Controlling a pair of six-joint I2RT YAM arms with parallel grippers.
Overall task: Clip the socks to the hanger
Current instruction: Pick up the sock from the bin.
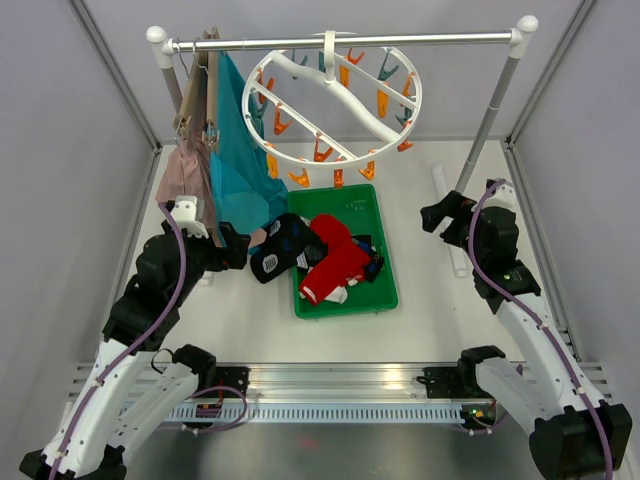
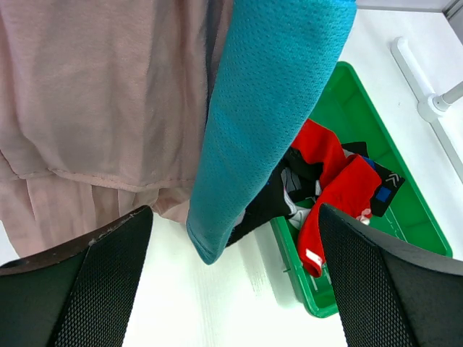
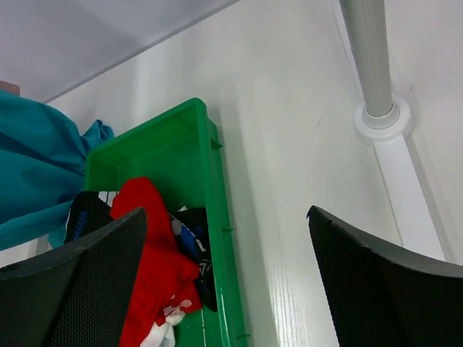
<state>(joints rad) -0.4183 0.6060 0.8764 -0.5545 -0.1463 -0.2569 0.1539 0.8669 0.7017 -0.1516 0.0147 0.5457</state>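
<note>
Top external view has the socks (image 1: 335,262) heaped in a green tray (image 1: 350,306) at mid-table, red ones on top and dark ones spilling over its left rim. None is yet on the hanger (image 1: 340,97), which hangs from the rail (image 1: 440,40) just behind the tray, its clips bare as far as I can tell. So the job stands at its first step: picking a sock. The left gripper (image 1: 236,246) sits high, just beside the dark socks, jaws spread wide and holding nothing; its wrist view looks past the teal cloth (image 2: 268,108) and pink garment (image 2: 94,94) towards the pile. The right gripper (image 1: 440,214) hovers well apart to the right of the tray, likewise wide open and empty. The next move likely calls for one claw to pinch a single sock by its edge, free of the tangle, and lift it to a low clip, which the other claw would probably have to squeeze open. The cloth may crowd the left arm's path.
</note>
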